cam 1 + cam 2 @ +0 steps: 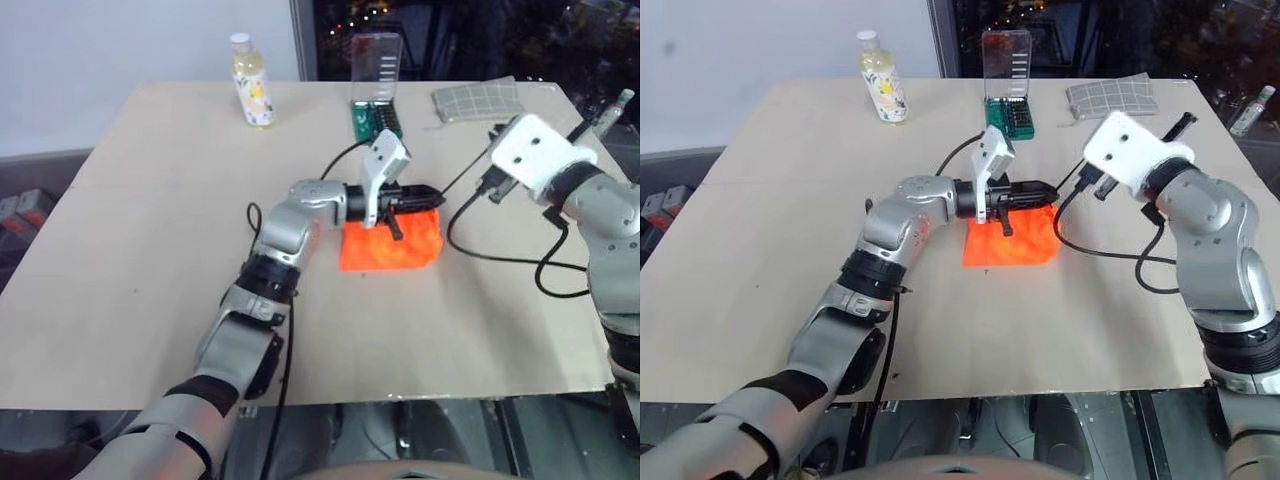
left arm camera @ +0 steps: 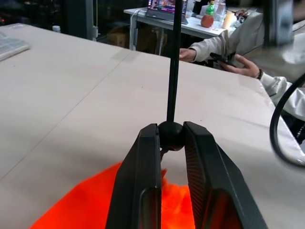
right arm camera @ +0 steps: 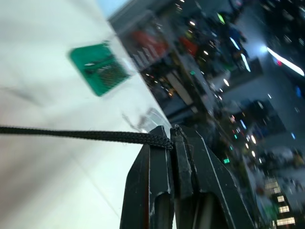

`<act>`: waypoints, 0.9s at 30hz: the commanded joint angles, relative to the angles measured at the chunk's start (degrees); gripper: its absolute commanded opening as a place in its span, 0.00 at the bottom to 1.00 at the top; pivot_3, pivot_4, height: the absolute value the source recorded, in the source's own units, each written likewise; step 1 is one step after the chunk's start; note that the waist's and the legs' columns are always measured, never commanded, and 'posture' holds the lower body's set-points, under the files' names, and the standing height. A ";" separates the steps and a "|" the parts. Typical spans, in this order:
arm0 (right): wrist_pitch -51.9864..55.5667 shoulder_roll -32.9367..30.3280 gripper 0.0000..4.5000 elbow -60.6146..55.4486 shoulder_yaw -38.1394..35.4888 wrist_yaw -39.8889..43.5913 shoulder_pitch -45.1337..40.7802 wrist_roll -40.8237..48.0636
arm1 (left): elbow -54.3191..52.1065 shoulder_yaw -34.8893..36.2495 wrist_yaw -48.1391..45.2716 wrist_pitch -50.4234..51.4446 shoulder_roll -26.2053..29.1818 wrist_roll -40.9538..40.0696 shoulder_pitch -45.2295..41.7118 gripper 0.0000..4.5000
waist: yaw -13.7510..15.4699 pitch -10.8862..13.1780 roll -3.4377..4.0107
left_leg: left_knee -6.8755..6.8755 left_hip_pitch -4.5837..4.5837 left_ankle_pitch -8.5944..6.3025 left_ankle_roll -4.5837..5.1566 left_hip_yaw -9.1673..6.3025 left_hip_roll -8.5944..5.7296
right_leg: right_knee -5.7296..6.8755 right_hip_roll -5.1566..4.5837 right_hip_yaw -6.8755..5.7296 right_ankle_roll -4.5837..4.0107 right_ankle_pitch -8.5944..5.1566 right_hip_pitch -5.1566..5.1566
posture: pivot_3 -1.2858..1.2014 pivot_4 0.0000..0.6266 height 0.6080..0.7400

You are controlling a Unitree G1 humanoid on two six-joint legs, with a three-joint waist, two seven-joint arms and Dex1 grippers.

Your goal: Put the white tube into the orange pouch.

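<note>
Left gripper (image 2: 171, 138) pinches cord bead above pouch (image 1: 392, 246); right gripper (image 3: 172, 136) pinches cord (image 3: 71, 134). Keep cord taut, pull apart steadily.

The two head views look forward and down from above the near edge of the table (image 1: 150, 330), taking in the whole top; the right eye sits slightly aside, so both share the orange pouch (image 1: 392, 245) at centre. The left wrist view rides low and close behind the left gripper (image 2: 171, 136), facing across the table toward a seated person (image 2: 238, 52). The right wrist view, tilted, looks along the right gripper (image 3: 171, 138) past a green case (image 3: 98, 68).
</note>
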 commanded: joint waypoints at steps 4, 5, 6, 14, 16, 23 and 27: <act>6.49 0.06 0.00 7.63 -12.26 -9.20 -4.75 0.74 | 3.72 -4.02 -0.05 -0.29 1.18 5.29 2.03 0.04 | 0.10 0.00 0.00 | -0.01 0.00 0.00 0.01 0.00 -0.02 | 0.02 -0.01 0.01 -0.01 0.00 -0.01 | 0.52 0.24 1.00; 6.14 -0.48 0.00 8.89 -13.32 -9.75 -4.24 1.14 | 3.88 -4.62 -0.27 0.30 1.69 5.91 2.57 0.04 | 0.07 0.00 0.00 | -0.02 0.00 0.00 0.00 0.00 -0.01 | 0.02 0.00 0.01 -0.01 0.00 -0.01 | 0.52 0.24 1.00; 6.05 -0.72 0.00 9.82 -14.24 -10.26 -3.78 1.65 | 4.17 -5.11 -0.26 0.46 2.14 6.51 2.96 0.04 | 0.03 0.00 0.01 | -0.03 0.00 0.00 0.01 0.01 -0.01 | 0.02 -0.01 0.03 -0.01 0.01 -0.01 | 0.52 0.24 1.00; 0.60 4.07 0.07 9.17 -13.24 -6.17 11.49 11.26 | -0.74 0.48 -1.01 -1.97 1.31 0.96 6.48 0.26 | -0.19 -0.02 0.04 | -0.04 0.02 -0.03 0.05 0.04 0.00 | 0.03 0.00 0.09 -0.01 0.01 -0.02 | 0.52 0.24 1.00; -4.01 6.16 0.17 9.75 -12.28 -3.56 17.99 14.42 | -4.13 2.73 -0.14 -1.97 1.98 -0.65 8.56 0.37 | -0.26 -0.03 0.03 | -0.04 0.03 -0.05 0.09 0.12 0.00 | 0.06 0.00 0.16 0.00 0.01 -0.04 | 0.52 0.24 1.00; -15.76 5.57 0.86 5.00 -20.28 6.22 39.11 25.42 | -20.71 11.90 3.49 -7.68 7.85 -3.49 21.52 1.00 | -0.16 -0.10 0.27 | -0.04 0.20 -0.18 0.28 0.19 0.00 | 0.07 -0.03 0.31 0.05 0.04 0.06 | 0.52 0.24 1.00; -18.04 3.96 0.99 -3.38 -28.01 15.48 53.01 34.77 | -28.27 19.59 1.66 -6.64 15.96 -6.74 32.76 1.00 | -0.21 -0.15 0.32 | -0.05 0.33 -0.20 0.28 0.17 0.16 | 0.02 0.06 0.30 0.06 0.03 0.20 | 0.52 0.24 1.00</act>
